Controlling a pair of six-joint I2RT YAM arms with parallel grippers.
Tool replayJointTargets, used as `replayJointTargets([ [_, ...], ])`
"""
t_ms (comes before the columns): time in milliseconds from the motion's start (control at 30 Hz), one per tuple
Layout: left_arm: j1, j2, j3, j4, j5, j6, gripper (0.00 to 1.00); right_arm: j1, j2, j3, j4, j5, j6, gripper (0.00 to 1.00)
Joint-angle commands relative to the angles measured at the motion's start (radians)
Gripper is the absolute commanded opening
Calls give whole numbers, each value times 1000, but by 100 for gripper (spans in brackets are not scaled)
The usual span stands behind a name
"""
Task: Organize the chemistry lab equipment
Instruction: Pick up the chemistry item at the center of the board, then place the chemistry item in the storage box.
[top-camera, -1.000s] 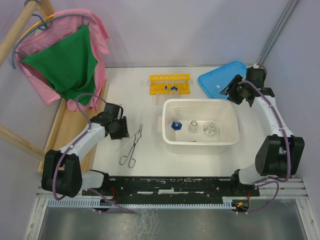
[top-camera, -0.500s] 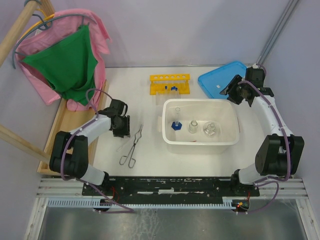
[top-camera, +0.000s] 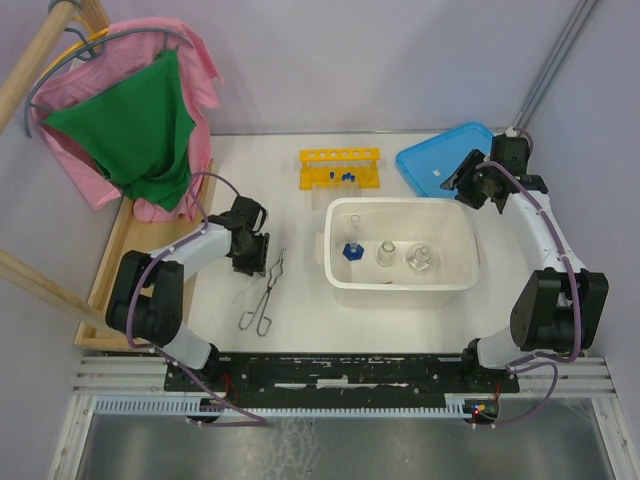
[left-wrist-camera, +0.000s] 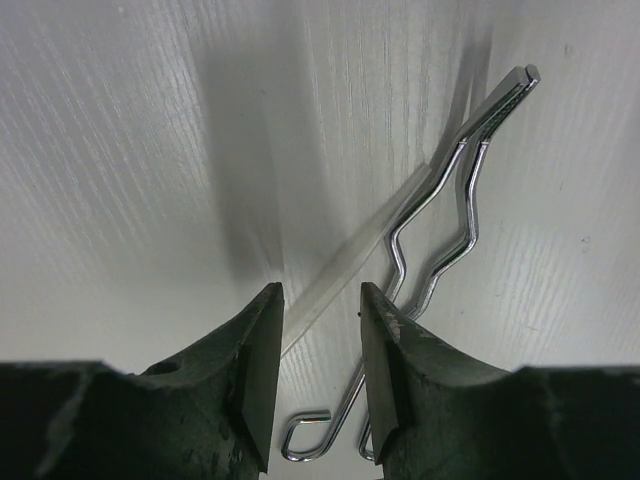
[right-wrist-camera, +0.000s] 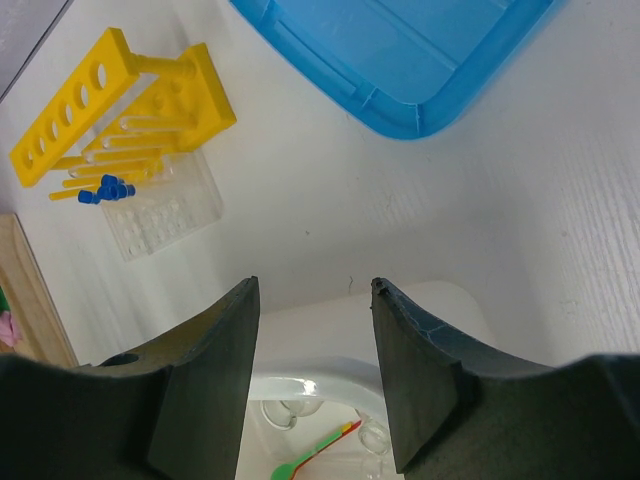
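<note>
Now that your left gripper (top-camera: 250, 250) has swung in at 9 o'clock of the tongs (top-camera: 265, 295), half-narrowed and empty, a pick looks next. The tongs lie on the table (top-camera: 300, 215), 9 o'clock of the tub (top-camera: 400, 290). Your right gripper (top-camera: 470, 180) is wide and empty.

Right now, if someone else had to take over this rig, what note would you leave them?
Left hand: open, low over the table, fingers straddling the end of a clear strip that runs up to the metal tongs; nothing gripped.
Right hand: open, empty, above the far rim of the white tub, near the blue lid.
Done: two glass flasks sit in the tub.
Left: tongs and strip lie loose on the table; blue-capped tubes lie at the yellow rack, not in its holes.
</note>
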Motion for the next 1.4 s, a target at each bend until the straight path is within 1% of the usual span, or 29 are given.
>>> replayJointTargets([
  [0, -10, 38, 52, -21, 11, 39, 43, 3, -25, 11, 31, 23, -8, 57],
  [167, -13, 75, 58, -16, -5, 33, 42, 4, -28, 16, 27, 29, -11, 57],
  [333, -13, 112, 70, -22, -9, 33, 37, 4, -31, 15, 25, 32, -14, 57],
  [500, -13, 131, 75, -12, -5, 26, 28, 4, -27, 20, 23, 33, -15, 57],
  [633, -13, 126, 77, -10, 4, 21, 15, 4, -25, 25, 22, 33, -15, 57],
  [700, -13, 113, 92, -25, 7, 14, 8, 3, -23, 26, 21, 32, -15, 57],
  [800, -13, 82, 152, -64, -9, -3, 3, 4, -18, 30, 20, 26, -14, 57],
  [967, -13, 11, 363, -129, -26, -58, 3, 4, -12, 33, 22, 17, -10, 57],
  [1100, -39, -39, 557, -102, 12, -85, 3, 3, -12, 34, 23, 15, -8, 57],
  [1167, -102, -44, 659, -76, 4, -67, 3, 4, -12, 33, 24, 14, -9, 57],
  [1233, -192, -18, 798, -78, -25, -25, 3, 4, -13, 29, 26, 13, -8, 57],
  [1367, -395, 111, 1090, -162, -69, 104, 3, 4, -13, 25, 28, 9, -7, 57],
])
